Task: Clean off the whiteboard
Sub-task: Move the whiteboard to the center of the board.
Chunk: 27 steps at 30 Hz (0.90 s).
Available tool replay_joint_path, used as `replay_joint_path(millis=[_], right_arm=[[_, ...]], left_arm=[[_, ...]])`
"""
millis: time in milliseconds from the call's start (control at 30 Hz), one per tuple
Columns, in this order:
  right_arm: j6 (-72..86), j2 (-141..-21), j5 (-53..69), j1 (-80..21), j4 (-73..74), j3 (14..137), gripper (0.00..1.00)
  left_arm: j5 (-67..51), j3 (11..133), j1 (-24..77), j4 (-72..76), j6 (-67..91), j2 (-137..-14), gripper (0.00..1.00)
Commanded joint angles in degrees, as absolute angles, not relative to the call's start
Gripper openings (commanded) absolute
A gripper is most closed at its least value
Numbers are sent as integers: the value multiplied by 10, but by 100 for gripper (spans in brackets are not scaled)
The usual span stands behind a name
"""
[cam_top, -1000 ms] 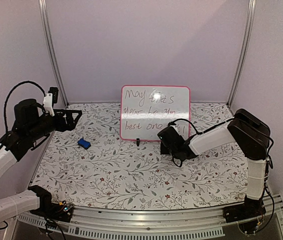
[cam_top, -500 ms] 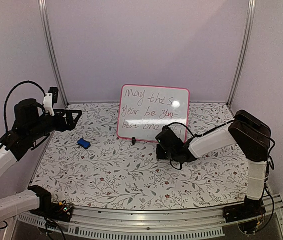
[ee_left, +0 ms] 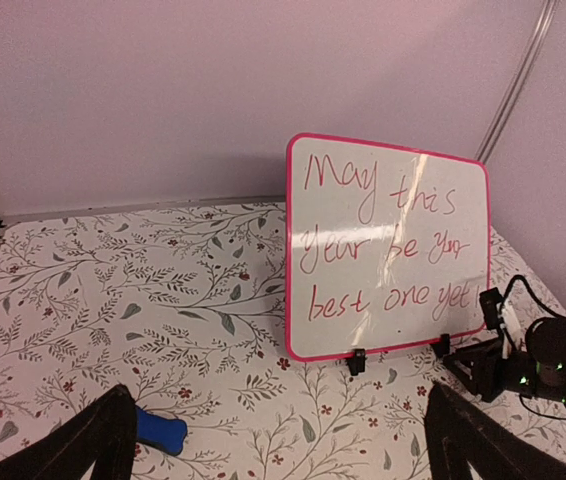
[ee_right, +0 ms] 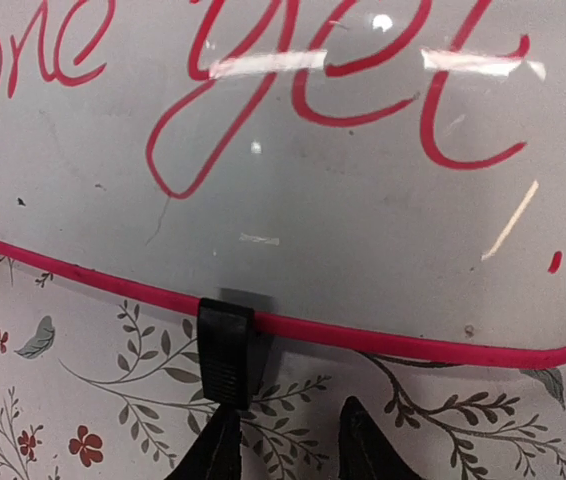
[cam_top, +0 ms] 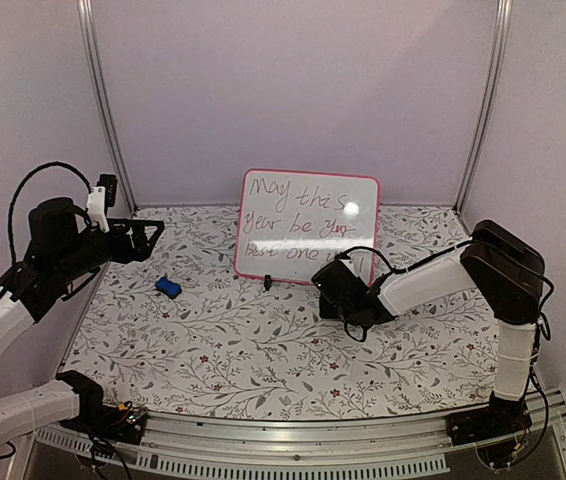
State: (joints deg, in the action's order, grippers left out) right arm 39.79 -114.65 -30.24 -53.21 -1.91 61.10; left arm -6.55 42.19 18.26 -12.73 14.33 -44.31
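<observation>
1. Progress: nothing is erased. The whiteboard (cam_top: 308, 228) carries all three lines of red handwriting (ee_left: 383, 245), edge to edge.
2. The board stands upright on its two black feet at the far middle of the counter (cam_top: 263, 340), near the back wall. It is turned a bit, so its face angles toward the left side.
3. The blue eraser (cam_top: 168, 287) lies flat on the counter, left of the board and well apart from it. Neither hand touches it.
4. The left hand (cam_top: 148, 240) hovers over the far left of the counter with its fingers spread wide and holds nothing. It points roughly at the board and eraser.
5. The right hand (ee_right: 293, 455) sits low at the board's lower right corner. Its fingers stand a narrow way apart with bare counter showing between them, so it grips nothing. One fingertip (ee_right: 225, 445) is just under the board's right foot (ee_right: 226, 345); I can't tell whether they touch.
6. Left to do, as I judge it: pick up the eraser, wipe off all the writing. That is basically the whole task.
7. Versus a second ago:
   - The board has shifted slightly left and swung from nearly square-on to angled.
   - The right hand has pulled a little back from the board, and its fingers have gone from pinched to parted.
   - The left arm and the eraser are unchanged.
</observation>
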Motion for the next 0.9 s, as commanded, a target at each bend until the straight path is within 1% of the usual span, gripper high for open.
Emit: replay_joint_path(millis=[0, 333, 467, 500, 600, 800, 867], right_arm=[[434, -1132, -351, -535, 46, 613, 33], [452, -1126, -364, -511, 67, 604, 33], [422, -1101, -356, -511, 34, 583, 36], [414, -1095, -353, -511, 27, 578, 37], [392, -1081, -347, -511, 18, 572, 42], [353, -1037, -321, -511, -25, 539, 55], [344, -1023, -307, -511, -32, 530, 61]], left_arm=[[-59, 417, 188, -123, 136, -440, 100], [-51, 428, 190, -145, 165, -450, 100], [-5, 451, 190, -193, 196, -476, 100], [24, 457, 189, -208, 206, -483, 100], [62, 471, 190, -246, 242, -497, 100], [96, 488, 190, -293, 324, -523, 100], [129, 498, 190, -324, 366, -548, 100]])
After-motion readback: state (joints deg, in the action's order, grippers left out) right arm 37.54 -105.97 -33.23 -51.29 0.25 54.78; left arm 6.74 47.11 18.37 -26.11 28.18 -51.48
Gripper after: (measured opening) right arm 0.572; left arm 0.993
